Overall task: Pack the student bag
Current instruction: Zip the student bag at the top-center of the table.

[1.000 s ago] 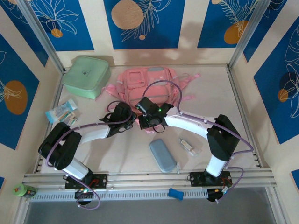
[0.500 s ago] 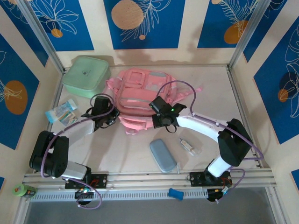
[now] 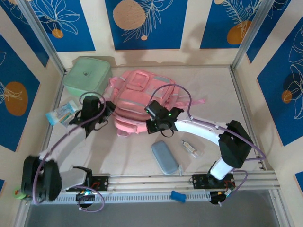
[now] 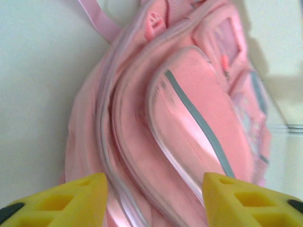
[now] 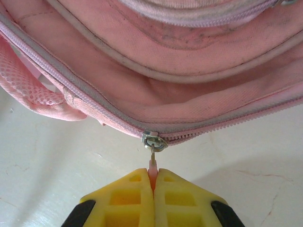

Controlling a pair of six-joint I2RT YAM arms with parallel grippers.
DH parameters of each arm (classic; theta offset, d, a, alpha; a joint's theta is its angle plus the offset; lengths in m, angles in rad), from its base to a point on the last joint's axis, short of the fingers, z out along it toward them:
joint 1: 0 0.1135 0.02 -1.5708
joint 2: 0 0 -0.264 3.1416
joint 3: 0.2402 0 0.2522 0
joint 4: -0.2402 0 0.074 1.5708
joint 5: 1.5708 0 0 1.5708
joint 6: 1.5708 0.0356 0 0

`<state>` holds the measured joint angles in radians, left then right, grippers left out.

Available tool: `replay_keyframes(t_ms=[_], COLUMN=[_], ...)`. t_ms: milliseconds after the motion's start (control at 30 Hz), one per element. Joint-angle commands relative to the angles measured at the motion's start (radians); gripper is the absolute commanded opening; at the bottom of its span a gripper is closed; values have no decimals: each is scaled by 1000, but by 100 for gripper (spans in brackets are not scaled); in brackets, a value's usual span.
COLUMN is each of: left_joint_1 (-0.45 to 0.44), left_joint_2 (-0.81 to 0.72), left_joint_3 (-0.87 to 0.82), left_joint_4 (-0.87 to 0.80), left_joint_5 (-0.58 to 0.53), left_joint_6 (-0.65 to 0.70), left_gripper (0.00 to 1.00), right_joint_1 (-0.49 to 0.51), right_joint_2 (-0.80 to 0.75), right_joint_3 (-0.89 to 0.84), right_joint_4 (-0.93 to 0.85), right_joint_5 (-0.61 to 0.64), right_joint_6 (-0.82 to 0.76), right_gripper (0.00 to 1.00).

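The student bag [image 3: 139, 97], a pink backpack with grey strips, lies flat in the middle of the table. My left gripper [image 3: 109, 109] stands open at the bag's left side. In the left wrist view its yellow fingertips [image 4: 71, 201] are spread apart just in front of the bag [image 4: 189, 118], with nothing between them. My right gripper [image 3: 150, 124] is at the bag's near edge. In the right wrist view the right gripper [image 5: 154, 182] is shut on the pink zipper pull [image 5: 152, 166], which hangs from the metal slider [image 5: 154, 141] on the bag's grey zip.
A mint-green lidded box [image 3: 87, 78] stands at the back left, touching the bag. A grey-blue oval case [image 3: 164, 157] and a small clear item [image 3: 191, 149] lie near the front. A blue packet [image 3: 64, 113] lies at the left edge.
The bag is still in about the same place. My left gripper has swung left, opened and let go of the bag. My right gripper stays shut on the zipper pull.
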<state>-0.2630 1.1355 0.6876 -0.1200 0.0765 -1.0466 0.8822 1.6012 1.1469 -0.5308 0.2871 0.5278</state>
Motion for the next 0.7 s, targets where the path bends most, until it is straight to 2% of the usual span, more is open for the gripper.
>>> replay_keyframes(t_ms=[0,133,267,333,533,600,667], left_joint_1=[-81,-337,-472,-516,-600,-607,-607], left_joint_2=[-68,-98,-27,12,160,201,240], left_joint_3=[-86,-104,-128,-110,-59,-65,-43], left_joint_4=[20,50,164,158,204,270,267], left_joint_5=[-38,-215,-298,-367,-440,-462,-467], left_joint_6=[-136,-288,-444,-486,-629,-652,-672], left_gripper=[57,62,62,62,64,64,64], right_joint_1=[24,42,45,45,46,49,53], right_joint_2=[1,28,26,25,20,19,20], right_joint_3=[-21,-16,-27,-34,-28,-22,-15], right_joint_4=[30,21,36,44,48,50,54], right_joint_5=[-42,-16,-10,-11,-3,-3,-3], right_joint_6=[13,8,15,17,16,11,7], right_gripper=[0,0,0,0,0,0,0])
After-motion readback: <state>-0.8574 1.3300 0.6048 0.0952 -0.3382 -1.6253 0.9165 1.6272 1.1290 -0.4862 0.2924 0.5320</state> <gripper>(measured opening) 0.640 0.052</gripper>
